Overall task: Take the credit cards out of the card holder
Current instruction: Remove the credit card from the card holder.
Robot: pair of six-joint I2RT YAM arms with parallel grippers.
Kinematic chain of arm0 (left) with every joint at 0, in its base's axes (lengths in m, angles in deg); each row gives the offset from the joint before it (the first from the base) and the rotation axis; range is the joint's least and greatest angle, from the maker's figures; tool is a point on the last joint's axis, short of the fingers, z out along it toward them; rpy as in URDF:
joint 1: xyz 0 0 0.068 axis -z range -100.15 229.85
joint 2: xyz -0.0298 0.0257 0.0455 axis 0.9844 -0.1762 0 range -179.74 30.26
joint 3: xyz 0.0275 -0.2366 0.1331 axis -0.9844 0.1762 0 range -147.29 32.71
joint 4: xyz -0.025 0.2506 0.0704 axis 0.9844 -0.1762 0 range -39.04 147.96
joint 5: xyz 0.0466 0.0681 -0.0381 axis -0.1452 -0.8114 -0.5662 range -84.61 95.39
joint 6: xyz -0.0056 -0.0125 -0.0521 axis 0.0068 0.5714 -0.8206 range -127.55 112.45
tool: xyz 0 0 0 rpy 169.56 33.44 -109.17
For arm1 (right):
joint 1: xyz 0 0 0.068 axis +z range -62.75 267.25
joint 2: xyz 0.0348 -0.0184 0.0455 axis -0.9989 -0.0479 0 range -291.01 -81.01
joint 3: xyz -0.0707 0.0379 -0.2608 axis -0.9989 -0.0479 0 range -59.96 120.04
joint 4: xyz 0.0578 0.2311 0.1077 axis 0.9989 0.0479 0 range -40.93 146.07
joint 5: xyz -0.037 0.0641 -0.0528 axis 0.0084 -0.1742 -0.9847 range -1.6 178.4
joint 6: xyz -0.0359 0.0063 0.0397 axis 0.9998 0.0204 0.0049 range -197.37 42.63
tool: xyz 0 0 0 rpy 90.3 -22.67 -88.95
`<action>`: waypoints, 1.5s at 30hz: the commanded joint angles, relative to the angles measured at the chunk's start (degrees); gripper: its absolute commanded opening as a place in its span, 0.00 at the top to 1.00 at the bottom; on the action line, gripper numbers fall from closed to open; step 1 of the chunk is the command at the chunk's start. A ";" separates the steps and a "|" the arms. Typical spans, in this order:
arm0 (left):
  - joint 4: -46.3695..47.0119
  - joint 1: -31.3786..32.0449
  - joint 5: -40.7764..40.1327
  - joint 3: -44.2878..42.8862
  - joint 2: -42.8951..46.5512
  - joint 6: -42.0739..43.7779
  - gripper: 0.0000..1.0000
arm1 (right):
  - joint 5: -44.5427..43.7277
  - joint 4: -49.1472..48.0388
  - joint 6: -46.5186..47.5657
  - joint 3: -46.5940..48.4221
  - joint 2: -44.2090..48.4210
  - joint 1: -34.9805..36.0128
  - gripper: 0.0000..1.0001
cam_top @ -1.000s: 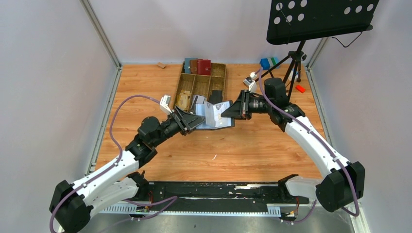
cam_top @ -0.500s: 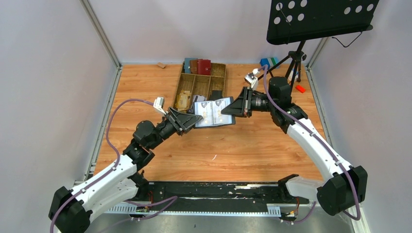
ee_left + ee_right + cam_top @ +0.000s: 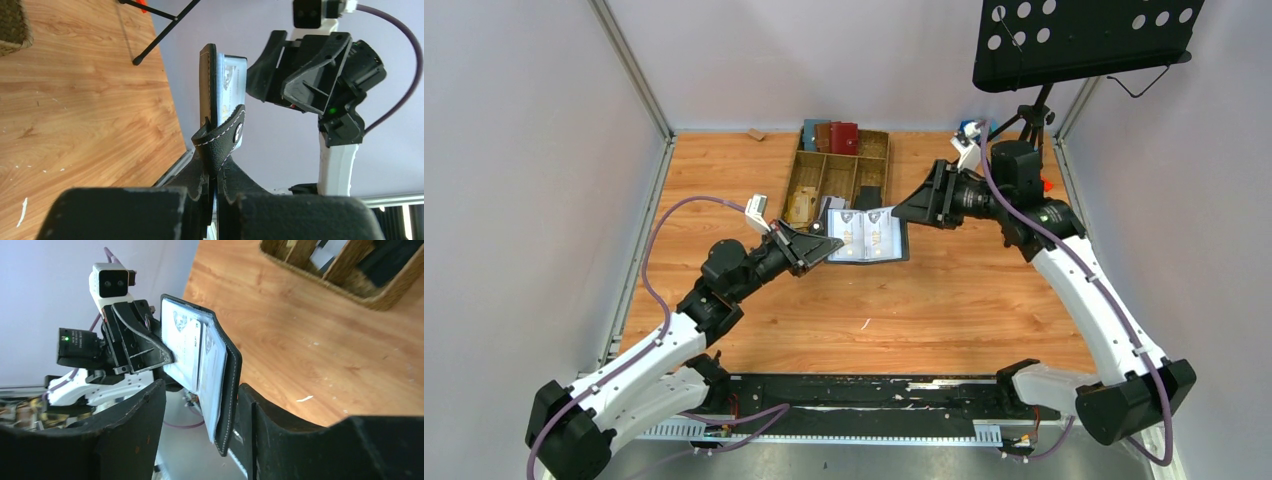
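Top view: the card holder (image 3: 869, 259) now hangs spread open above the counter (image 3: 924, 300). The left end effector (image 3: 819, 248) has clamped its left edge, and the right end effector (image 3: 914, 210) has let go. Left wrist: the left end effector (image 3: 215, 195) is pinched together on the card holder (image 3: 205, 85). Right wrist: the right end effector (image 3: 200, 400) stands apart around the card holder (image 3: 232, 375). The credit cards (image 3: 182, 347) are still sleeved, so it is probably free to pull one.

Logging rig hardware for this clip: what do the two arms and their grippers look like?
The left arm and right arm have white shells with black joints. A purple cable runs along each. The left gripper and right gripper are black, wedge-shaped, each carrying a small white camera.
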 commanded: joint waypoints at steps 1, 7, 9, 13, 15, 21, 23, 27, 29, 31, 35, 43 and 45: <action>-1.09 -0.30 0.47 -3.95 -0.05 3.05 1.00 | -7.31 3.12 5.91 4.13 3.48 -0.22 0.48; -0.73 -0.24 0.34 -3.89 -0.44 2.97 1.00 | -7.49 2.70 6.64 5.10 3.82 -0.13 0.54; -0.71 -0.31 0.20 -3.93 -0.41 2.88 1.00 | -9.88 4.18 7.11 5.63 4.11 -0.20 0.54; 0.58 -0.32 -0.03 -3.38 -0.35 1.70 1.00 | -1.99 -3.89 4.13 2.86 4.24 -0.08 0.57; 2.77 -0.26 0.17 -2.87 -0.74 0.68 1.00 | 5.93 -13.17 -2.09 -2.14 4.05 0.65 0.59; 7.66 -0.29 2.27 -3.54 -3.83 -1.74 1.00 | 9.98 -21.09 -8.52 -6.66 1.24 3.52 0.59; 7.95 -0.32 3.18 -4.51 -4.90 -1.76 1.00 | 9.85 -21.60 -9.00 -7.20 0.39 3.88 0.57; 11.93 -0.29 3.64 -5.18 -6.56 -3.60 1.00 | 8.60 -17.53 -7.65 -7.01 -1.28 3.97 0.56; 13.26 -0.32 4.15 -5.61 -7.22 -4.48 1.00 | 8.53 -17.29 -7.58 -7.58 -1.54 3.99 0.56; 13.41 -0.26 4.60 -6.18 -7.64 -4.74 1.00 | 8.87 -17.48 -8.03 -8.06 -1.90 3.87 0.58; 13.59 -0.29 3.98 -6.00 -6.82 -5.22 1.00 | 8.49 -15.44 -6.97 -7.39 -2.52 3.79 0.60; 19.74 -0.28 5.11 -3.71 -7.46 -8.76 1.00 | 12.87 -28.75 -15.54 -11.18 -2.09 3.72 0.68; 21.24 -0.31 5.03 -2.97 -7.43 -9.48 1.00 | 13.16 -29.48 -16.17 -10.82 -2.15 3.68 0.69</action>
